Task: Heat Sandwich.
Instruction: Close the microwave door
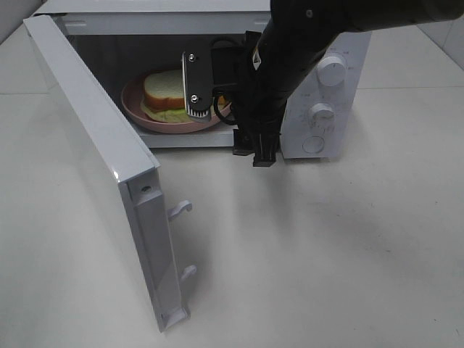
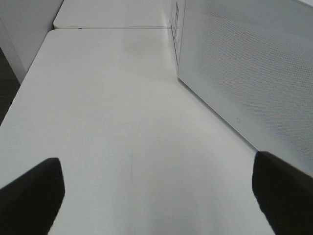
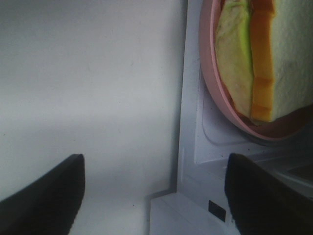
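Note:
The sandwich [image 1: 168, 92], white bread over green lettuce, lies on a round pink plate [image 1: 138, 110] inside the open microwave [image 1: 341, 123]. My right gripper [image 1: 259, 151] hangs just outside the front sill of the oven, to the right of the plate. It is open and empty. In the right wrist view [image 3: 154, 196] its two dark fingers stand wide apart, with the sandwich [image 3: 276, 58] and the plate [image 3: 215, 98] just beyond the sill. My left gripper [image 2: 156, 196] is open and empty over bare table; it does not show in the exterior high view.
The microwave door [image 1: 94, 130] is swung wide open to the left and juts toward the front. Its perforated outer face [image 2: 254, 73] stands close beside my left gripper. Knobs [image 1: 332, 70] sit on the oven's right panel. White table [image 1: 326, 254] lies in front.

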Controlling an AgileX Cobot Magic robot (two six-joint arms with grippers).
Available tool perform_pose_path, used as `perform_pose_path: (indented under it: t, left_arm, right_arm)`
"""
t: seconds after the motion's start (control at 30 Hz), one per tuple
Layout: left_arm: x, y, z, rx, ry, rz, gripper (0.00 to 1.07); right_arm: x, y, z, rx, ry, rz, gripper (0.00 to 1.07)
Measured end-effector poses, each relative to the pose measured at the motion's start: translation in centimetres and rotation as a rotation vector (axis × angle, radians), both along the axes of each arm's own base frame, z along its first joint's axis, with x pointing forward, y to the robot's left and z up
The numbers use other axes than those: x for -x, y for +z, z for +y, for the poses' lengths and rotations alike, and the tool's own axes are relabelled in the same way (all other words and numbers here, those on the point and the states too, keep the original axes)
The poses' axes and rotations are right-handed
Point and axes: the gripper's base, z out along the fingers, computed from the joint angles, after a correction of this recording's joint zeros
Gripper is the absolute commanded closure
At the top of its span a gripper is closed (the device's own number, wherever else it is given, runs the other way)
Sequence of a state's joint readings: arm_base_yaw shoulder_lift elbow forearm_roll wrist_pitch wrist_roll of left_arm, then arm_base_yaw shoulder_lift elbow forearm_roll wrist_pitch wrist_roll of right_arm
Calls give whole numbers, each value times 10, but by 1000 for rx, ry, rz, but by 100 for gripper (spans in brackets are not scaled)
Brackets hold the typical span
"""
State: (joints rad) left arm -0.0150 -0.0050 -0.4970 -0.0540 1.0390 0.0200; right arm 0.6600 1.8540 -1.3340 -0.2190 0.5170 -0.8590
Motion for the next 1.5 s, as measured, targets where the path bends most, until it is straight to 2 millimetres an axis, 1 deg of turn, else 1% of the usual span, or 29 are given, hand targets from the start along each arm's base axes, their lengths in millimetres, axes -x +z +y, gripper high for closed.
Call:
perform_pose_path:
  t: [0.03,0.1,0.2,0.27,0.33,0.4,0.5,0.53,0.67,0.7,0.77,0.9,0.93,1.0,1.1,1.13,1.27,1.33,1.37,1.43,1.5]
  left_arm:
    - [0,0,0,0,0,0,9]
    - [0,0,0,0,0,0,9]
    - [0,0,0,0,0,0,9]
    - [0,0,0,0,0,0,9]
    - [0,0,0,0,0,0,9]
    - [0,0,0,0,0,0,9]
    - [0,0,0,0,0,0,9]
    - [0,0,0,0,0,0,9]
    - [0,0,0,0,0,0,9]
    - [0,0,0,0,0,0,9]
    - [0,0,0,0,0,0,9]
    - [0,0,0,0,0,0,9]
    - [0,0,0,0,0,0,9]
    - [0,0,0,0,0,0,9]
    - [0,0,0,0,0,0,9]
    - [0,0,0,0,0,0,9]
    - [0,0,0,0,0,0,9]
    - [0,0,0,0,0,0,9]
    - [0,0,0,0,0,0,9]
    - [0,0,0,0,0,0,9]
    - [0,0,0,0,0,0,9]
  right_arm:
    - [6,4,-4,-9,3,-9,31]
    - [8,4,-6,-12,3,-11,31]
    - [19,9,-14,-27,-1,-21,31]
    - [21,10,-16,-35,-6,-24,31]
    - [30,13,-22,-53,-19,-27,31]
    - [32,13,-24,-60,-24,-29,31]
    - [43,15,-32,-73,-26,-34,31]
    - [43,15,-32,-73,-26,-34,31]
    - [56,19,-41,-111,-57,-38,31]
    - [56,19,-41,-111,-57,-38,31]
    - [63,21,-47,-139,-90,-36,31]
    - [72,25,-53,-170,-128,-33,31]
    - [77,26,-57,-185,-151,-27,31]
    - [80,27,-59,-196,-165,-25,31]
    - [93,31,-69,-239,-221,-16,31]
    - [93,31,-69,-239,-221,-16,31]
    - [110,35,-83,-286,-288,-4,31]
    - [112,35,-85,-294,-299,-1,31]
    - [120,38,-91,-309,-326,4,31]
    - [124,39,-94,-317,-338,5,31]
    - [134,42,-103,-330,-391,25,31]
